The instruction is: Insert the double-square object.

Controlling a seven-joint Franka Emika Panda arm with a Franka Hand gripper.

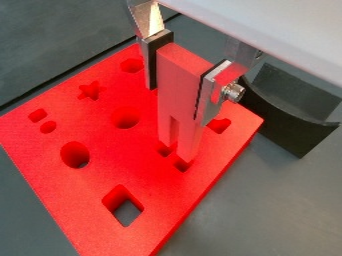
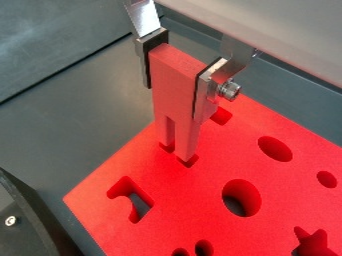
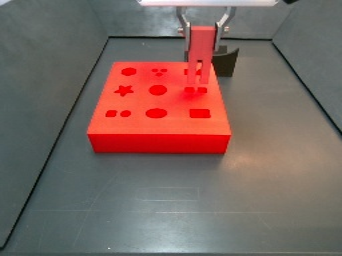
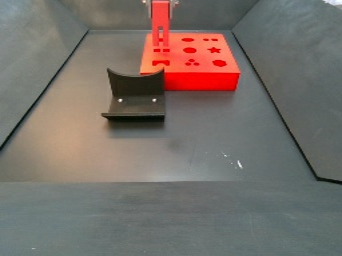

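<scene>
My gripper (image 1: 183, 72) is shut on the double-square object (image 1: 178, 105), a slim red peg held upright with its two prongs pointing down. The prong tips are just above the red block (image 1: 80, 190) at a matching twin hole near its edge, and are not yet inside it. Both wrist views show this; in a wrist view the gripper (image 2: 181, 72) holds the peg (image 2: 175, 105) over the block (image 2: 274, 215). In a side view the gripper (image 3: 201, 28) and peg (image 3: 199, 58) stand at the block's (image 3: 160, 130) far right part. In a side view the peg (image 4: 159, 20) hangs above the block (image 4: 191, 75).
The block has several other shaped holes: star, circles, oval, square. The dark grey curved holder (image 4: 134, 95) sits on the floor beside the block, and also shows in a wrist view (image 1: 294, 110) and in a side view (image 3: 227, 62). Dark walls ring the floor.
</scene>
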